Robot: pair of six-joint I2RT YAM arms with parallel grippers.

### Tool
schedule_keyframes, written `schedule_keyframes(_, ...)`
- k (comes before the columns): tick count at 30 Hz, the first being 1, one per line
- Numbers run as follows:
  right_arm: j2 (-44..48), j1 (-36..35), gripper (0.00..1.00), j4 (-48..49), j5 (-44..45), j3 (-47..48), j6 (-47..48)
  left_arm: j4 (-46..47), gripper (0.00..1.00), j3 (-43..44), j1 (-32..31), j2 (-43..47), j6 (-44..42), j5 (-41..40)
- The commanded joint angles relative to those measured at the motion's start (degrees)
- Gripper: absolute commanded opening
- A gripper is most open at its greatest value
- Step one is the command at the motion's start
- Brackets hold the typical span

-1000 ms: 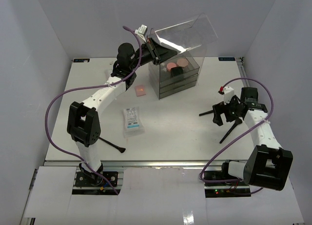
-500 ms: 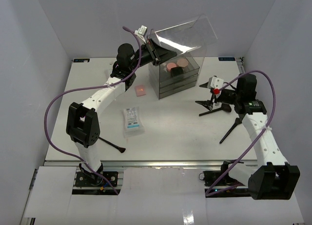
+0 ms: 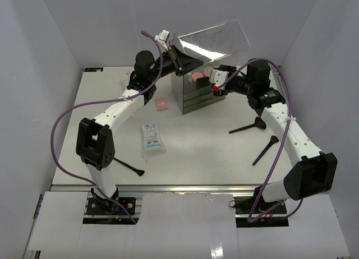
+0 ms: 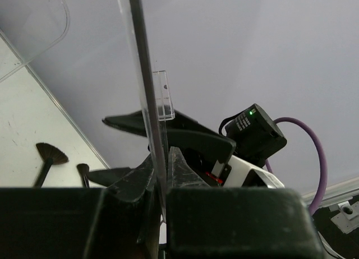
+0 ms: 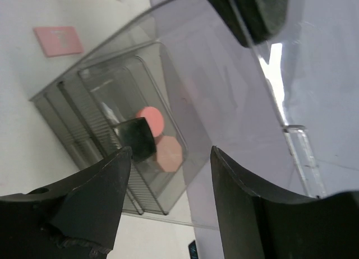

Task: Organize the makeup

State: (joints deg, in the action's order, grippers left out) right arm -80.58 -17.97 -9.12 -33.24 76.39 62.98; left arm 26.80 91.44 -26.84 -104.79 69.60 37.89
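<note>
My left gripper point(image 3: 178, 60) is shut on the edge of the clear box's lid point(image 3: 216, 39) and holds it raised; its jaws pinch the lid point(image 4: 147, 91) in the left wrist view point(image 4: 162, 158). My right gripper point(image 3: 216, 79) hovers open and empty over the open top tray of the box point(image 3: 203, 93). In the right wrist view, between its fingers point(image 5: 171, 152), the tray holds a round pink compact point(image 5: 151, 119), a black faceted compact point(image 5: 136, 137) and a beige octagonal compact point(image 5: 169, 153). A pink square pad point(image 3: 162, 104) and a white sachet point(image 3: 152, 138) lie on the table.
Thin black brushes lie on the table: one at the front left point(image 3: 132, 168), a fan brush point(image 3: 247, 126) and another point(image 3: 265, 149) on the right. The raised lid overhangs the box behind my right gripper. The box has dark drawers below the tray.
My right gripper has swung from the brushes on the right side of the table up and left to above the open box. My left gripper still holds the lid up.
</note>
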Motion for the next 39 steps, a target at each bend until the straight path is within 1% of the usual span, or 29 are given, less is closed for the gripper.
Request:
schedule_keyframes(1, -1.1, 0.0, 0.65, 6.4, 7.5, 4.3, 0.0, 4.1, 0.21, 0.2, 0.2, 4.0, -0.5, -1.0)
schedule_keyframes(3, -1.1, 0.0, 0.65, 7.1, 8.0, 4.5, -0.5, 2.4, 0.38, -0.5, 0.1, 4.8, -1.1, -1.8)
schedule_keyframes(4, -1.1, 0.0, 0.65, 7.4, 8.4, 4.6, -0.8, 0.6, 0.46, -0.9, 0.0, 5.6, -1.6, -2.3)
schedule_keyframes(7, -1.4, -0.1, 0.66, 8.0, 8.7, 4.8, -1.1, -2.6, 0.63, -3.3, -0.3, 7.7, -3.6, -2.7)
schedule_keyframes(8, -1.5, -0.1, 0.66, 8.3, 8.8, 4.9, -1.4, -3.9, 0.66, -4.3, -0.3, 9.0, -4.4, -2.8)
schedule_keyframes(10, -1.7, -0.1, 0.66, 8.4, 8.9, 5.1, -1.8, -6.1, 0.71, -6.7, -0.3, 11.2, -6.2, -3.4)
schedule_keyframes(13, -1.9, -0.1, 0.66, 10.1, 9.2, 5.3, -2.8, -11.2, 0.75, -11.1, -0.3, 16.0, -11.0, -5.6)
schedule_keyframes(17, -1.9, 0.0, 0.67, 10.2, 9.2, 5.6, -3.7, -16.9, 0.76, -17.7, -0.4, 25.0, -17.1, -8.8)
schedule_keyframes(20, -1.9, 0.0, 0.67, 10.3, 9.2, 5.7, -4.1, -20.5, 0.76, -26.7, -0.3, 31.4, -22.5, -13.7)
schedule_keyframes(22, -2.0, 0.0, 0.67, 10.3, 8.9, 6.0, -4.8, -24.4, 0.77, -31.4, 0.0, 37.0, -27.0, -19.4)
schedule_keyframes(24, -2.0, -0.1, 0.68, 10.6, 8.7, 6.1, -6.0, -30.0, 0.78, -33.3, 0.9, 37.9, -30.0, -24.3)
schedule_keyframes(25, -1.9, -0.1, 0.69, 10.8, 8.7, 6.1, -6.8, -33.2, 0.79, -33.1, 1.4, 37.2, -30.8, -26.1)
schedule_keyframes(27, -1.9, 0.0, 0.69, 10.9, 8.7, 6.0, -7.5, -36.9, 0.8, -31.8, 3.0, 34.6, -33.5, -26.9)
schedule_keyframes(28, -1.8, 0.0, 0.7, 11.1, 8.8, 5.9, -7.7, -38.8, 0.86, -30.6, 3.6, 31.4, -34.9, -27.0)
schedule_keyframes(29, -1.8, 0.0, 0.7, 11.2, 8.9, 5.7, -7.8, -40.8, 0.95, -29.1, 4.1, 27.7, -36.1, -27.0)
schedule_keyframes(30, -1.8, -0.1, 0.71, 11.3, 8.9, 5.6, -7.8, -41.9, 0.98, -28.0, 4.4, 25.2, -37.1, -27.2)
schedule_keyframes(34, -2.0, -0.1, 0.72, 11.5, 9.2, 5.4, -8.2, -45.1, 0.98, -20.5, 4.7, 16.2, -40.5, -32.4)
schedule_keyframes(35, -2.0, -0.1, 0.72, 11.6, 9.2, 5.4, -8.4, -45.8, 0.98, -19.0, 4.8, 12.6, -40.7, -34.9)
schedule_keyframes(39, -2.1, 0.0, 0.72, 11.8, 9.2, 5.3, -9.1, -51.6, 0.98, -8.2, 4.8, 1.3, -42.9, -42.3)
